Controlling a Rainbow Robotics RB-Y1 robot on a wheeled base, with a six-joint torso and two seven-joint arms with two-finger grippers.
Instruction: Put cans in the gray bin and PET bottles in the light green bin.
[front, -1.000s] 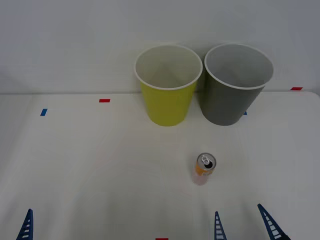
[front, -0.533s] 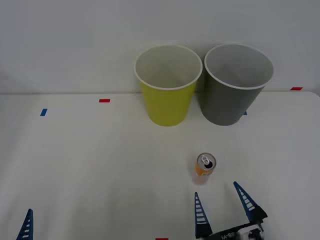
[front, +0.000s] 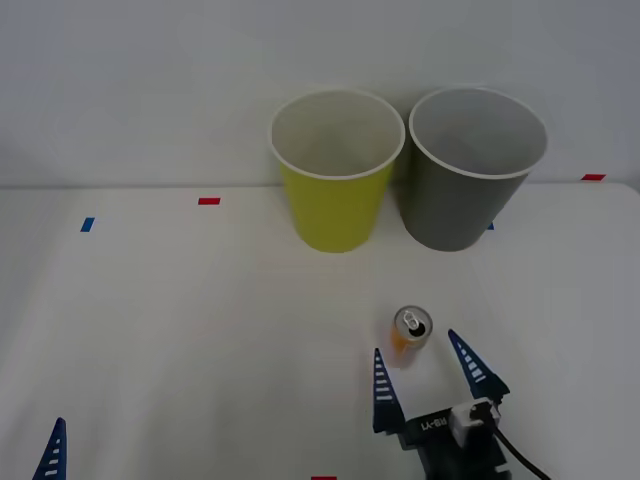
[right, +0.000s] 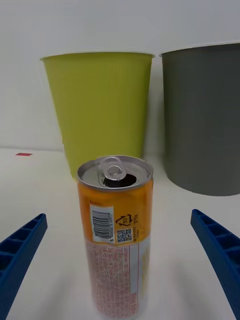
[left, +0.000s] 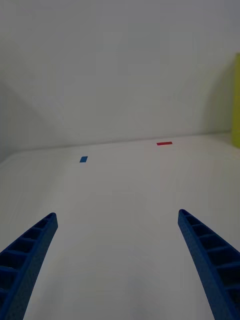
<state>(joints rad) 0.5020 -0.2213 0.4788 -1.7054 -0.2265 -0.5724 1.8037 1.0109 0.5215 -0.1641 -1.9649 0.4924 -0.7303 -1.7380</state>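
Right hand (front: 430, 370): low over table (front: 180, 340), near edge right of centre, fingers spread wide, gripping nothing; tips just short of can.
Right fingers (right: 20, 250): blue, ribbed; in right wrist view can appears between them, beyond tips, gap each side.
Left hand (left: 117, 260): parked near-left corner, one blue tip seen in front view; left wrist view shows fingers wide apart, nothing between.
Can (front: 410, 337): upright on table, just past right hand's tips, nearer than both bins. Orange upper body, pale lower, silver top w/ pull tab, mouth open. Barcode + QR code on side in right wrist view.
Light green bin (front: 337, 170): upright at far side, centre; white rim, white inside.
Gray bin (front: 470, 168): upright just right of light green bin, rims nearly touching; far-right of can.
Tape marks (front: 208, 201): small red + blue bits on table, far left and far right.
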